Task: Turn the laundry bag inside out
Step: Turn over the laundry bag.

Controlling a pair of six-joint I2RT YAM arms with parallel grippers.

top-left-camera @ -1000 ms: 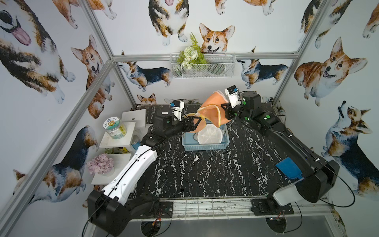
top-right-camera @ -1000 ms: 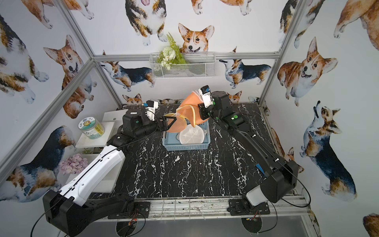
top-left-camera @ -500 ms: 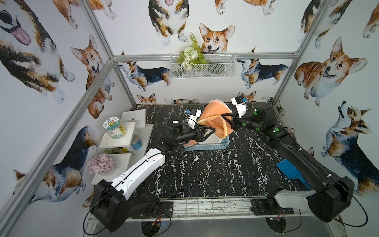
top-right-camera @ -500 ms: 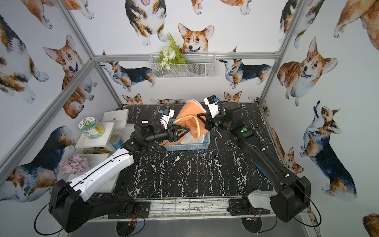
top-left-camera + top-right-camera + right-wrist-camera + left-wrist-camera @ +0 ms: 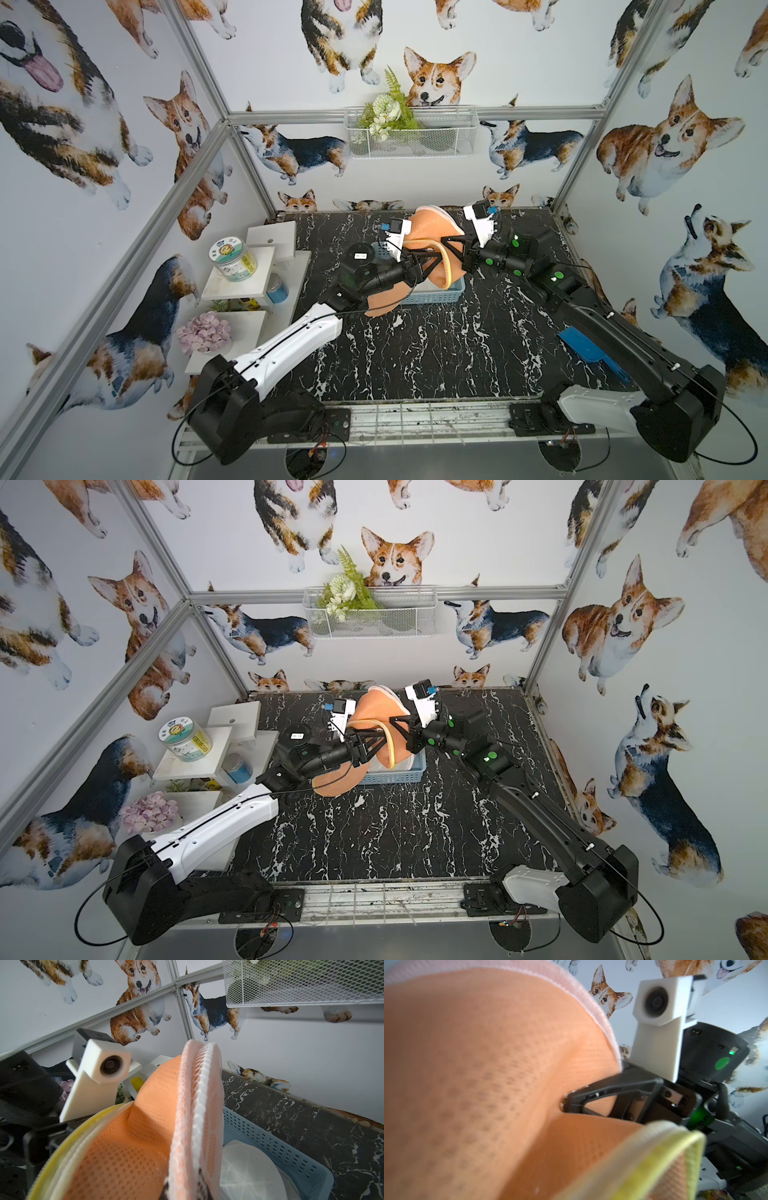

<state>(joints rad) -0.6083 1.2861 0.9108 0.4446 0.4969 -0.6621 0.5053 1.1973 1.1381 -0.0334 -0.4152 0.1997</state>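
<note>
The orange mesh laundry bag [image 5: 432, 226] [image 5: 374, 706] hangs over the blue basket [image 5: 440, 296] at the back of the table. My right gripper [image 5: 448, 242] is shut on the bag's pink-white edge [image 5: 193, 1105]; its finger [image 5: 591, 1095] pinches the orange mesh. My left gripper [image 5: 432, 259] [image 5: 380, 733] reaches inside the yellow-trimmed opening [image 5: 654, 1157]. Fabric [image 5: 488, 1064] covers its fingertips, so how its jaws stand is hidden. A flap of the bag [image 5: 386, 299] droops under the left wrist.
A white mesh piece [image 5: 245, 1172] lies in the basket [image 5: 280, 1147]. White shelves at the left carry a jar [image 5: 232, 259], a blue tin [image 5: 276, 289] and pink flowers [image 5: 203, 332]. A blue scoop [image 5: 590, 347] lies under the right arm. A wire basket [image 5: 409, 133] hangs on the back wall.
My left gripper has moved right from beside the bag into its opening, its jaws narrowing. The right gripper pulled the bag's edge toward me. A flap now hangs under the left wrist.
</note>
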